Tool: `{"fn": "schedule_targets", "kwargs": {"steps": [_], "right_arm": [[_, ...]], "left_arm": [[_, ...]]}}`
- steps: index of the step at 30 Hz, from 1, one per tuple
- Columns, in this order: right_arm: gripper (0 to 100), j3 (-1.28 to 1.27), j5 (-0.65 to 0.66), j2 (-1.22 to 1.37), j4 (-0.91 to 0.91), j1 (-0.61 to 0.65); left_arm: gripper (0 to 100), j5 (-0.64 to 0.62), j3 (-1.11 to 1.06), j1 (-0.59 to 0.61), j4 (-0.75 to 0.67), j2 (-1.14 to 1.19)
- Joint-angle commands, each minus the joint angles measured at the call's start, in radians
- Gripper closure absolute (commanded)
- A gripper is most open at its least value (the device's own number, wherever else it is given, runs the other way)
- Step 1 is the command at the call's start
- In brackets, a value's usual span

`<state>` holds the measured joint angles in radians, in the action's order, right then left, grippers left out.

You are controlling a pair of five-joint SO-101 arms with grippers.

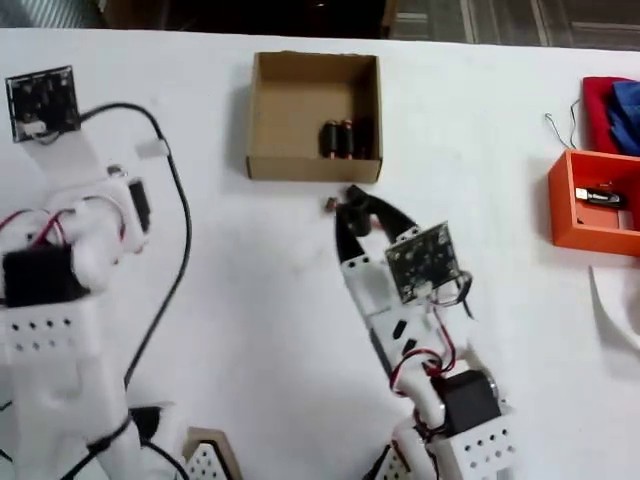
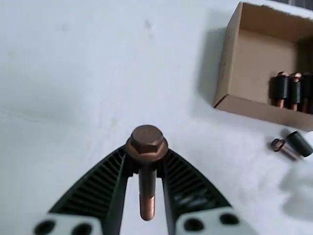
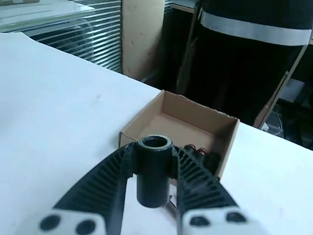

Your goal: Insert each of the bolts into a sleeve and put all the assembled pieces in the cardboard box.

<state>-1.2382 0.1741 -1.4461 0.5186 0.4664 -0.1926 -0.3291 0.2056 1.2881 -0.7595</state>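
Observation:
My left gripper [image 2: 146, 164] is shut on a copper bolt [image 2: 146, 147], with the hex head above the fingers and the shank hanging between them, over bare table left of the cardboard box [image 2: 259, 63]. My right gripper [image 3: 154, 171] is shut on an upright black sleeve [image 3: 154, 166], just in front of the cardboard box [image 1: 315, 115]; the same gripper [image 1: 358, 205] sits at the box's near wall. A loose bolt [image 1: 331, 204] lies on the table there, next to a black sleeve [image 2: 299, 142]. Assembled pieces [image 1: 337, 139] lie inside the box.
An orange tray [image 1: 590, 205] holding a small item stands at the right edge, with red and blue cloth [image 1: 610, 105] behind it. A black cable [image 1: 175, 230] runs down beside the left arm [image 1: 60, 270]. The table's far edge is close behind the box.

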Motion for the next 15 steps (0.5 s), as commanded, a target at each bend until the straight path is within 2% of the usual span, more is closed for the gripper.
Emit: {"fn": "schedule_targets", "kwargs": {"steps": [1,6,10,15], "right_arm": [[97.6,-0.021,0.000,-0.025,-0.110,0.048],[97.7,-0.028,-0.005,-0.041,-0.120,0.067],[97.7,-0.028,-0.005,-0.173,-0.067,0.065],[97.7,-0.063,-0.002,-0.328,-0.002,0.062]], "left_arm": [[97,-0.069,-0.007,-0.141,-0.152,-0.117],[97,-0.089,-0.008,-0.361,-0.359,-0.166],[97,-0.091,-0.007,-0.509,-0.459,-0.166],[97,-0.146,0.002,-0.603,-0.517,-0.164]]}}
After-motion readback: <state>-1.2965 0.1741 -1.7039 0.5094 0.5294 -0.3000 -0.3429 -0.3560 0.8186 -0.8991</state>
